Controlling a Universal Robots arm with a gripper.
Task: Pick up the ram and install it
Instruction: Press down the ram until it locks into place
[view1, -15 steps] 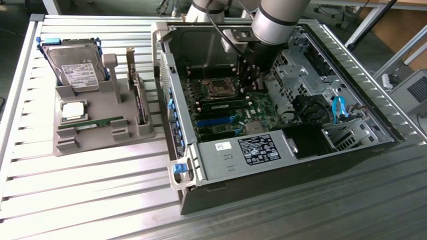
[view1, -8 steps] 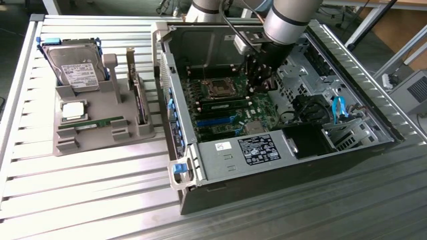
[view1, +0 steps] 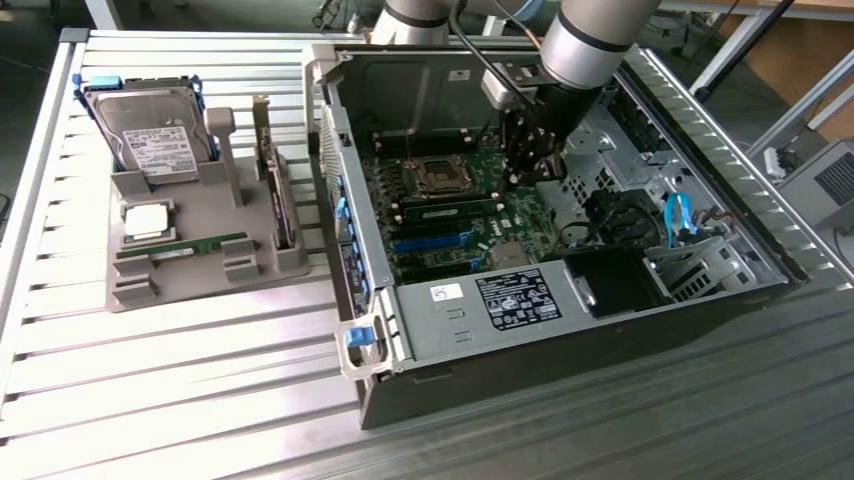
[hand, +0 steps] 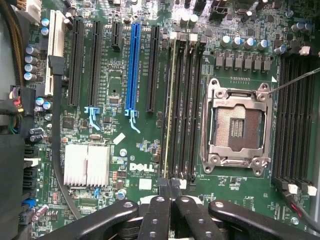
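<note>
- Gripper (view1: 518, 186) (hand: 170, 188): shut, both fingers (hand: 159, 210) pressed flat together with nothing between them; reaches down into the open computer case (view1: 400, 330), low over the motherboard (hand: 125, 145).
- Ram (view1: 447, 212) (hand: 170, 110): stands edge-up in a memory slot on the motherboard, in the row of slots just beside the CPU socket (hand: 236, 127), on the side facing the blue expansion slot (hand: 133, 65).
- Fingertips: right at one end of the ram, at the slot's end; touching or just above it, cannot tell.
- Whether fully seated in the slot: cannot tell.
- CPU socket: bare, its metal frame closed around it.
- Heatsink (hand: 86, 164): pale and ribbed, near the motherboard edge by the gripper.
- Case: lies on its side on the slatted metal table (view1: 160, 400), toward the exterior view's right.
- Grey holder (view1: 200, 275): on the table toward the exterior view's left, just beside the case.
- On the holder: a hard drive (view1: 154, 140) at the far end, a square silver chip (view1: 147, 222) in the middle, a second green stick (view1: 180, 248) near the front edge, and an upright dark card (view1: 278, 195) on the side nearest the case.
</note>
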